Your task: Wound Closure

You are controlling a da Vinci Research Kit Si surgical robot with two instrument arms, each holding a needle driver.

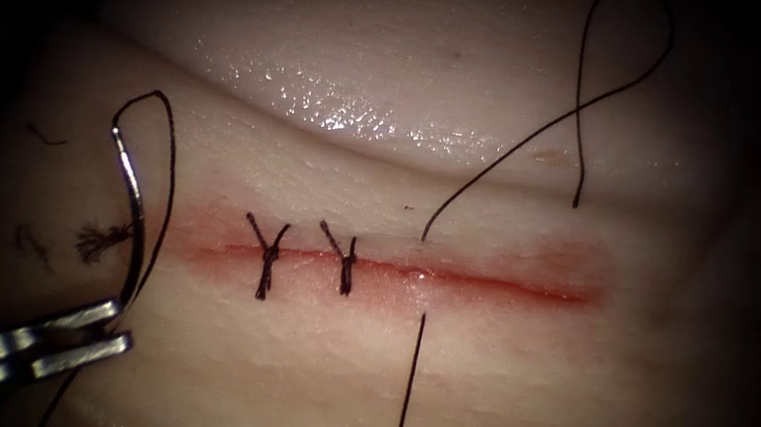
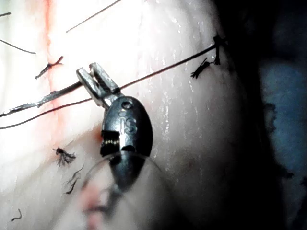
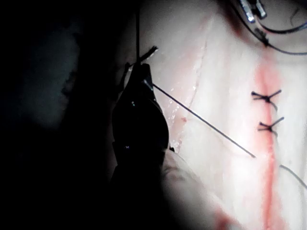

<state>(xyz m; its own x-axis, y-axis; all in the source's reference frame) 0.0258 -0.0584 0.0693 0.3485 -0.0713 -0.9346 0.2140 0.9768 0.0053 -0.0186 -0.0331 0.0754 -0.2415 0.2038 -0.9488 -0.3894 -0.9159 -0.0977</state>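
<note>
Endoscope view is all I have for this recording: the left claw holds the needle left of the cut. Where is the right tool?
Observer: In the right wrist view, the right tool sits off to one side of the cut. A thread runs from the tissue up to it.
Operator: Does it hold that thread?
Observer: I cannot tell. A second strand also rises past its tip.
Operator: And the left grip, up close?
Observer: In the left wrist view, the left claw is shut across the needle, which is out of the tissue. A trailing strand passes right beside the claw.
</note>
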